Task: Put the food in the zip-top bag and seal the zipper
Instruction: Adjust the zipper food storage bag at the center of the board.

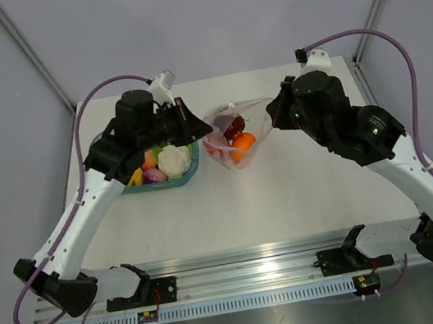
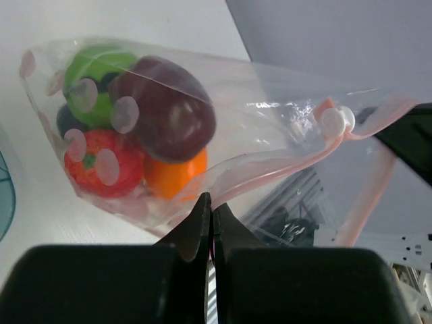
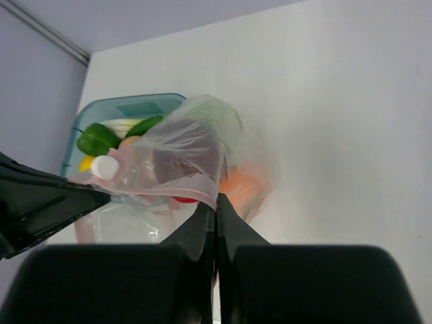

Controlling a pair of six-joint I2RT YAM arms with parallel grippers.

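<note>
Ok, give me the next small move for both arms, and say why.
Probably ease the left fingers and right fingers slightly apart to draw the zipper taut. Both are shut on the mouth edge of the zip-top bag, the mouth bows open in the top view, and the white slider sits partway along, so tension likely helps sealing.

The left arm (image 1: 84, 213) rose from the near left and slanted inward, its black wrist (image 1: 143, 120) bent so the left gripper (image 1: 205, 133) pointed right. The right arm (image 1: 422, 173) mirrored it from the near right, with the right gripper (image 1: 270, 116) pointing left. The 2 grippers faced each other, held apart at about the same height. In each wrist view the 2 fingers (image 2: 199, 223) were pressed tight together, pinching an edge of the zip-top bag (image 1: 233, 138).
</note>
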